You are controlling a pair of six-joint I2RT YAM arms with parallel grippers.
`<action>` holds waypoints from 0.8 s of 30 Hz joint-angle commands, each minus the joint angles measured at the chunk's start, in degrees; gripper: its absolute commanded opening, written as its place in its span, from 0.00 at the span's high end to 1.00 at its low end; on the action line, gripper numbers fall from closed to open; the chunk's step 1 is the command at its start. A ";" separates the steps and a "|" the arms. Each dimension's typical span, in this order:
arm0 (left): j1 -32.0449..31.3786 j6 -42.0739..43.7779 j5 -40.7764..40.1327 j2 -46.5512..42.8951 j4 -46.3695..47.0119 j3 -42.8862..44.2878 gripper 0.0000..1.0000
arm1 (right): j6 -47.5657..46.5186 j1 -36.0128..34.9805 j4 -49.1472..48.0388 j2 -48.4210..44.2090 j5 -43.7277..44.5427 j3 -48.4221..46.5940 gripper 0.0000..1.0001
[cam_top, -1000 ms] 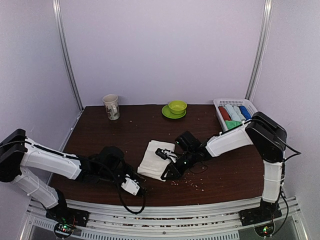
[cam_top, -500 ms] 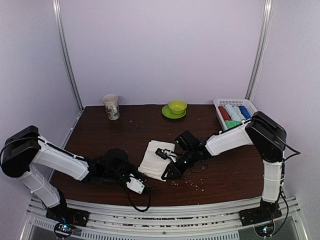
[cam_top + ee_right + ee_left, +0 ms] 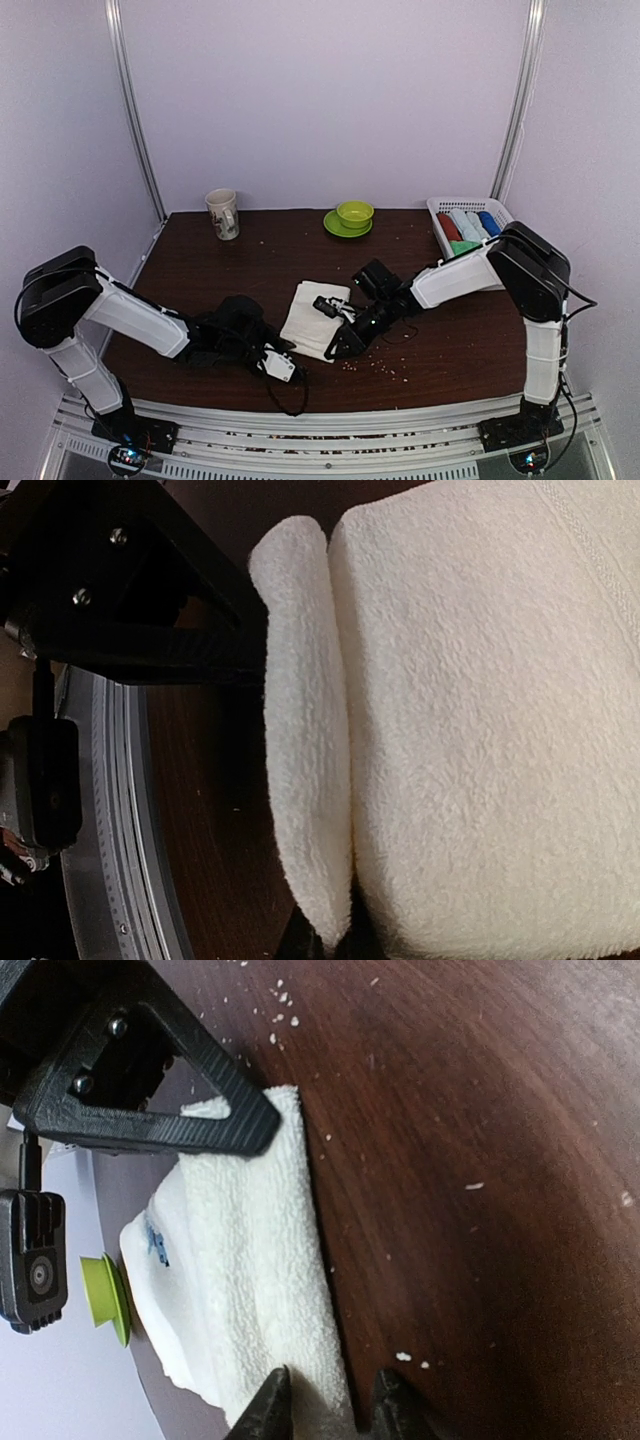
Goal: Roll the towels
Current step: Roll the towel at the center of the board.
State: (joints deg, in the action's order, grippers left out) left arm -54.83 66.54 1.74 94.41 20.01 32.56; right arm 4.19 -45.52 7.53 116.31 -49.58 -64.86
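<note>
Cream-white towel (image 3: 312, 318) lies folded mid-way across the table (image 3: 200, 270), its near edge curled and pinched by the right gripper (image 3: 335, 948), the left gripper (image 3: 332, 1415) slightly spread astride that edge; rolling looks barely started, so both should next tuck it onward evenly

I am pinching the folded-over edge of the cream towel (image 3: 480, 730) in my right gripper (image 3: 330, 946); it is lying on the dark table (image 3: 215, 820).

1. The cream-white towel (image 3: 480, 730) is running off the right wrist view's right and bottom edges.
2. The right gripper (image 3: 325, 945) is barely peeking in, its fingertips getting cropped below.
3. The left gripper (image 3: 333, 1410) is getting cropped the same way.
</note>
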 commanded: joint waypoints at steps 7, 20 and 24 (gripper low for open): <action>1.69 -0.57 -4.79 4.00 -2.25 0.71 0.70 | -2.82 1.75 9.41 4.92 -0.48 -2.05 1.00; 1.74 -2.33 -7.88 8.00 -5.62 2.35 1.00 | -4.34 3.39 13.73 6.16 -2.56 -4.69 0.99; 1.74 -3.22 -6.53 7.45 -9.04 3.58 1.00 | -4.77 3.91 14.87 4.32 -1.61 -4.88 0.86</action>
State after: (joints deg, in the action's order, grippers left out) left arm -53.95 65.04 -2.85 99.70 21.89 36.21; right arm 0.82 -42.74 15.86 119.96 -55.75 -70.28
